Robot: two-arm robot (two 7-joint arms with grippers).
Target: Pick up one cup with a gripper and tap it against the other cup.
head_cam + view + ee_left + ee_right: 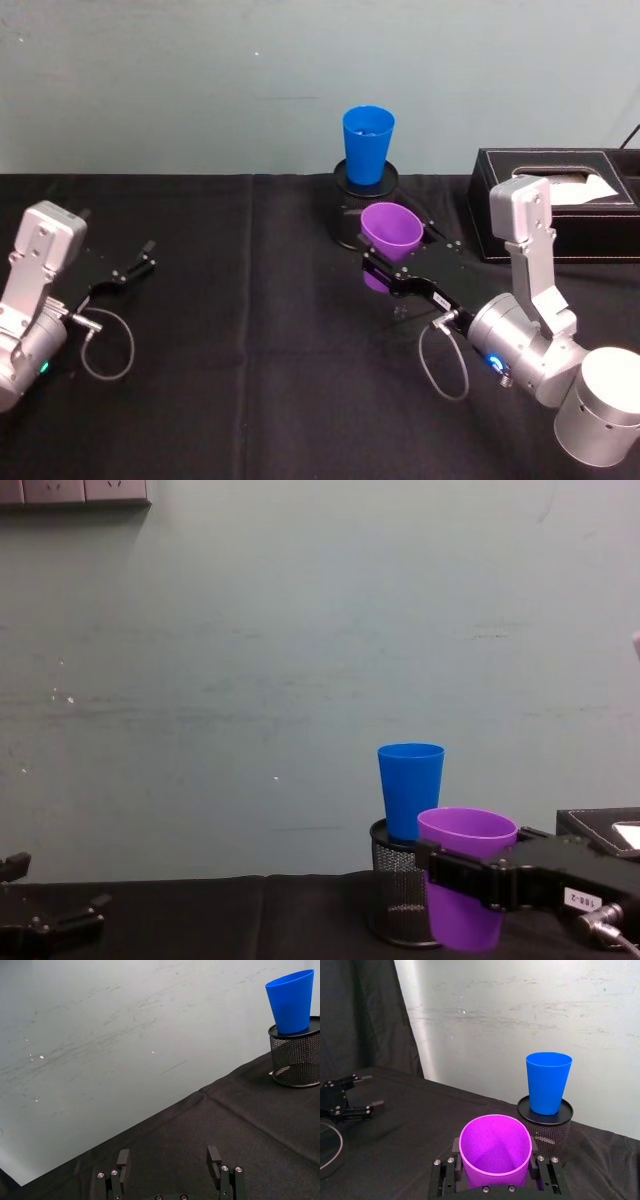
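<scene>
Closest to the head camera is the right arm [540, 350], and from it the right gripper [400, 255] reaches forward over the middle of the table. Its flat black fingers [456, 1146] are clamped on either side of the purple cup [495, 1152], which sits mouth-up between them. I can't make out whether its base is clear of the cloth.

Just beyond it stands the black wire-mesh pen holder [547, 1135], with the blue cup [548, 1082] upright on its flat top. From the right wrist I see a gap between the two cups, so they are apart. In the chest view the purple rim comes up about level with the holder's top, and the cup covers the holder's right side. What stands straight ahead of the purple cup is mostly mesh, with the blue cup above it.

To the right, near the table's back edge, lies a black tissue box [560, 225] with a white tissue showing; the arm's upper link crosses in front of its left end. A cable loop [440, 370] hangs from the wrist over the black cloth [260, 380].

Far to the left, the left gripper [168, 1159] sits low over the cloth with its fingers spread and nothing between them, well apart from both cups.
</scene>
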